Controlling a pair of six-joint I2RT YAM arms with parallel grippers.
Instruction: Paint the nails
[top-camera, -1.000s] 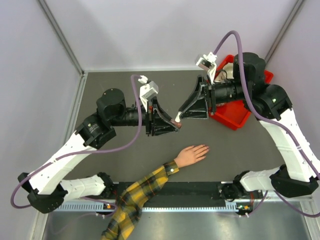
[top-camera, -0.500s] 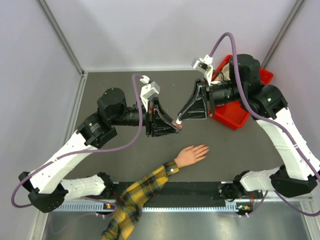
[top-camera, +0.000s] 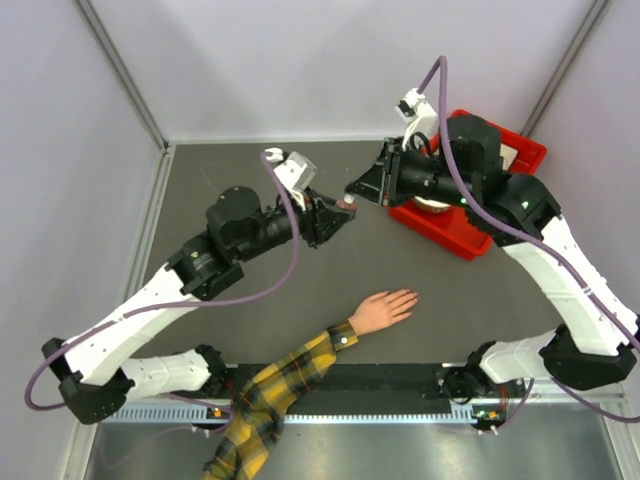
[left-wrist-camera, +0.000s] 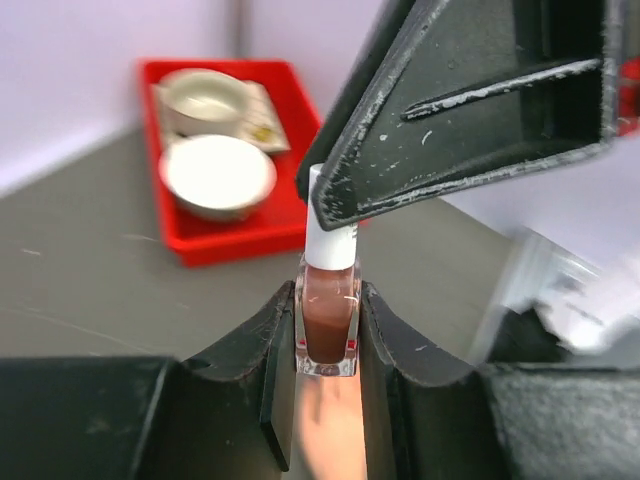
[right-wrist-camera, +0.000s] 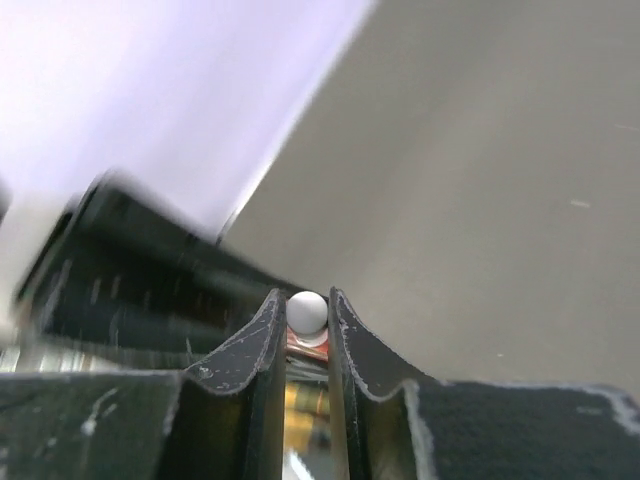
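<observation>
Nails (top-camera: 412, 296) sit at the fingertips of the mannequin hand (top-camera: 383, 310), too small from above to tell one from another. That hand lies flat on the dark counter (top-camera: 200, 190), a little in from the middle of its near edge, with the fingers pointing toward the right edge. A yellow-and-dark plaid sleeve (top-camera: 280, 385) runs from the wrist back over the near edge.

Beyond the hand and well apart from it, the two arms meet above the middle of the counter. The left arm (top-camera: 150, 300) reaches in from the near left corner. The left jaws are pressed against the sides of a small bottle (left-wrist-camera: 328, 330) of brownish-red polish and hold it off the counter. The right arm (top-camera: 560, 260) comes across from the right edge. The right jaws pinch the white cap (right-wrist-camera: 307, 311), one on each side, and the cap fills the gap between them. The cap sits on the bottle's neck.

Farthest back, a red tray (top-camera: 520, 155) lies at the far right corner, partly under the right arm. It holds two pale round dishes, one (left-wrist-camera: 218, 177) just in front of the other (left-wrist-camera: 205, 95) as the left wrist camera sees them.
</observation>
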